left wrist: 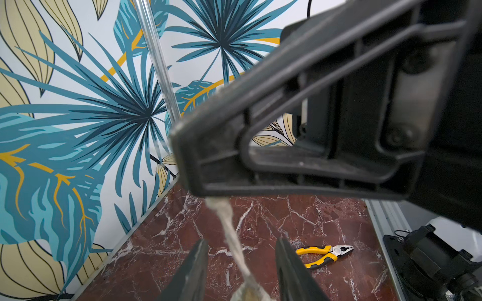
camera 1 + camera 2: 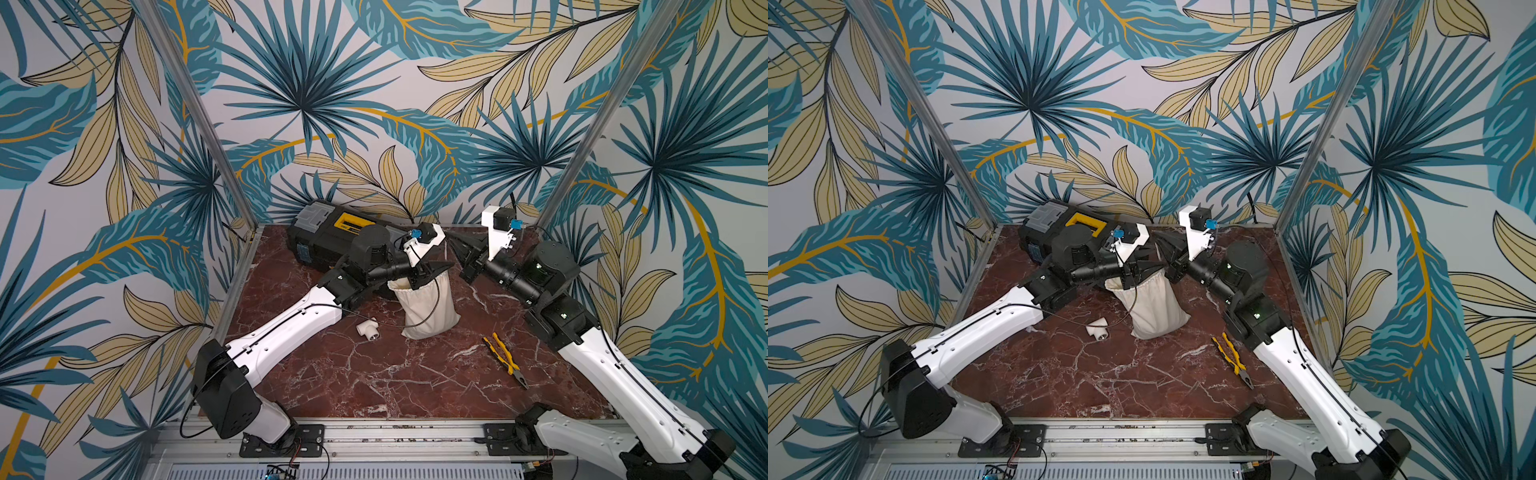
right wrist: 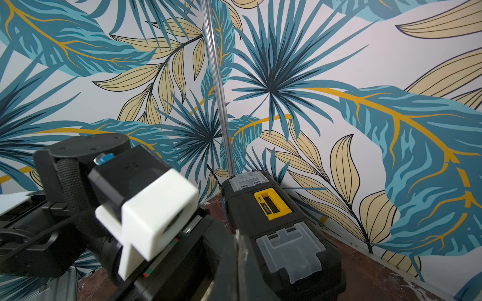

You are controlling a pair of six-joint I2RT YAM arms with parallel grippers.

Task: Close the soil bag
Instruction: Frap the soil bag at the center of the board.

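Now the soil bag [image 2: 426, 309] stands at centre in both top views; its drawstring cord [image 1: 229, 234] slants from the mouth to the right gripper [image 1: 190, 166], clenched on it, passing between the parted fingers of the left gripper [image 1: 242, 239], nearer the mouth.

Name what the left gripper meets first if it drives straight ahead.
Probably the right gripper, shut on the soil bag's cord, which runs between the left gripper's open jaws; depth is unclear.
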